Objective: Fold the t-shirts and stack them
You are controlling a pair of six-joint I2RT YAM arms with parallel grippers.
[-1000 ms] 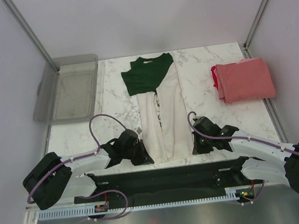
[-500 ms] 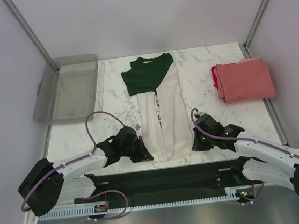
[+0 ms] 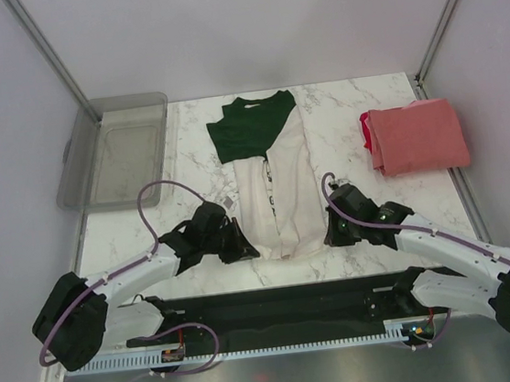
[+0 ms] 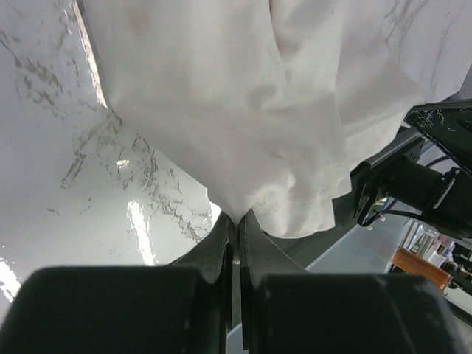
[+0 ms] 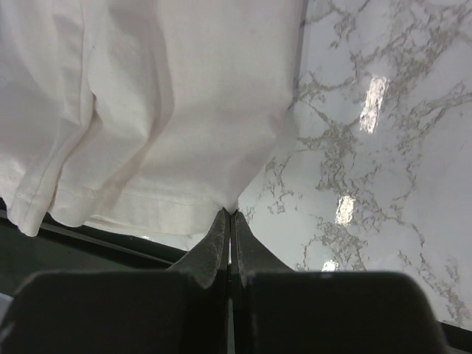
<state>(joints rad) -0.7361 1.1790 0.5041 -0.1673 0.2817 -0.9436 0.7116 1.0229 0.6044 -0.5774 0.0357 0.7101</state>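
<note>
Gripping the cream-white shirt (image 3: pixel 278 188) at its near hem, I've got left hand (image 3: pixel 243 248) closed on the left corner, right hand (image 3: pixel 334 235) closed on the right. It lies lengthwise on the counter (image 3: pixel 341 135), green sleeves at far end. Coral-red shirt (image 3: pixel 417 136) folded far right; grey bin (image 3: pixel 113 156) far left.

White grey-veined marble table (image 3: pixel 346 144) under me, plain pale walls (image 3: pixel 245 26) around me, metal posts (image 3: pixel 46 51) far left and right, lamp glints (image 5: pixel 376 92).

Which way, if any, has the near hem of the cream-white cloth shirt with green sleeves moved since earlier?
Yes: the hem of the cream-white shirt has moved away from the black base rail.
</note>
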